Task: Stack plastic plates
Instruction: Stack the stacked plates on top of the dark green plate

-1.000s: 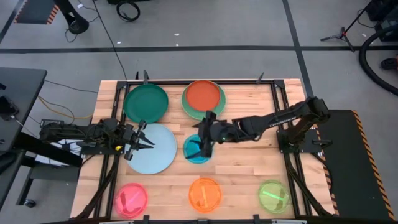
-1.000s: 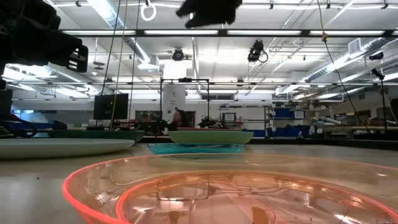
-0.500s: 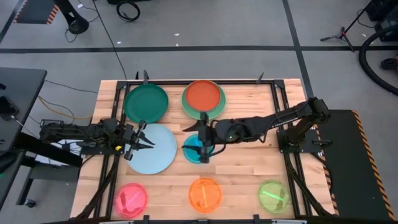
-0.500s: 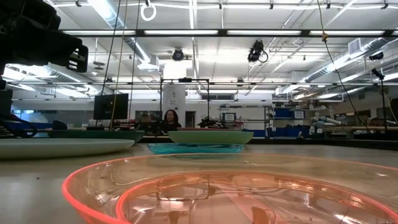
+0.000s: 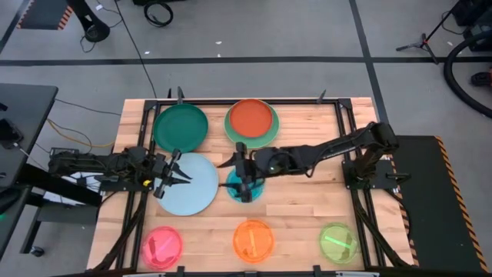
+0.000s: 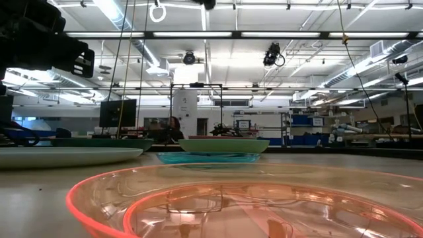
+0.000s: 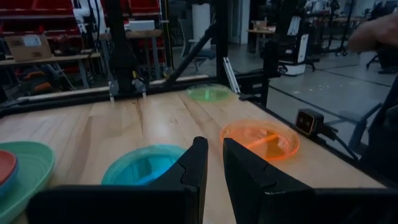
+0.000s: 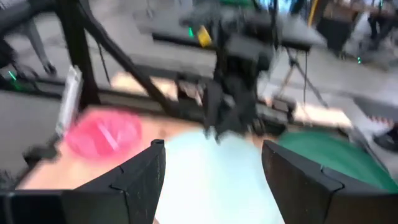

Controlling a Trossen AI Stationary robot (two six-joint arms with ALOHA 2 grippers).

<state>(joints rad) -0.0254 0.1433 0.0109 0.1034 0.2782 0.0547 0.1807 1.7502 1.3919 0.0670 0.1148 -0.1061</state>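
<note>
Left gripper (image 5: 178, 175), fingers nearly closed and empty, parked over the pale blue plate (image 5: 192, 192) near the table's (image 5: 307, 208) left edge. At the centre, right gripper (image 5: 244, 175), jaws spread wide, poised above the teal plate (image 5: 251, 190), probably to lift it for stacking.

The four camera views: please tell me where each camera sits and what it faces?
High view: above, looking down; both arms, left gripper over the pale blue plate, right gripper above the teal plate.
Low view: table height, behind the orange plate; only arm parts.
Left wrist view: faces teal plate; own fingers.
Right wrist view: faces the left arm; own fingers.
Shared by all but the right wrist view: teal plate.
</note>
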